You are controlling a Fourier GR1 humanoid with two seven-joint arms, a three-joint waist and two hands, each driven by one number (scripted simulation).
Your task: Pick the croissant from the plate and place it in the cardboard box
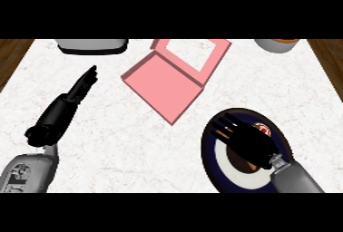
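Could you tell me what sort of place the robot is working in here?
Probably a kitchen counter: a white marbled worktop with wood at its sides, a dark plate under the right hand, and a grey appliance at the far edge.
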